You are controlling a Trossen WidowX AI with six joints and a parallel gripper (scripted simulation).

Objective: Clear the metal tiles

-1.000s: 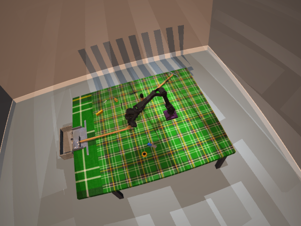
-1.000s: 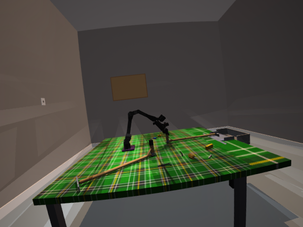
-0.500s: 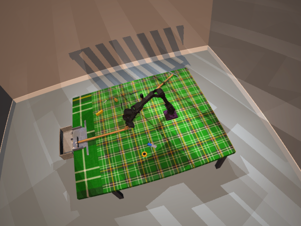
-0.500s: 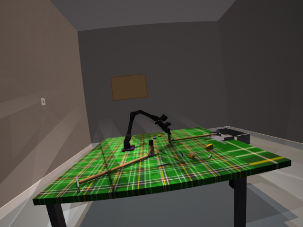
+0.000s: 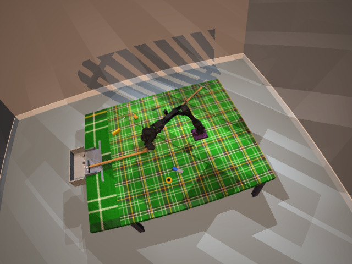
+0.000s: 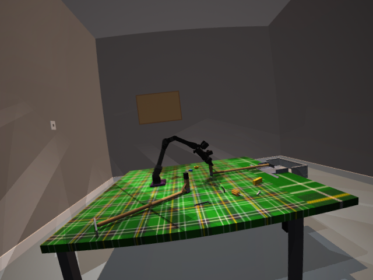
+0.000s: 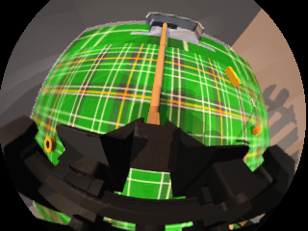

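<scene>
Scraper Gripped Fast as Its Blade Reaches the Far End of the Steel Plate

The black gripper point(image 5: 148, 148) point(image 6: 211, 164) point(image 7: 154, 122) pinches the upright dark grip block of the long scraper point(image 5: 122, 157) point(image 6: 240, 168) point(image 7: 159, 72), its jaws partly apart with the block clamped between them. The fingers partly mask the block in the wrist view, and from above the arm covers most of it. The wooden handle stretches from the grip to a dark blade point(image 5: 88, 166) over the bench plate point(image 5: 95, 156) point(image 7: 180, 35), near the catch box point(image 5: 70, 164) point(image 6: 301, 170) point(image 7: 179, 19) beyond the table's edge. Small pale and dark pieces point(image 5: 83, 163), apparently tiles, show around the blade and the plate's box end; they are too small to count, and which lie in the box cannot be told. The box's near wall hides part of its inside in the exterior view, and whether the blade touches the plate is unclear. A second long-handled tool point(image 5: 194, 94) point(image 6: 135, 208) lies on the plaid-topped table point(image 5: 221, 181) point(image 6: 120, 192) point(image 7: 96, 96), partly hidden by the arm from above. A yellow block point(image 5: 115, 131) point(image 6: 257, 181) point(image 7: 233, 76) sits apart from the scraper.
</scene>
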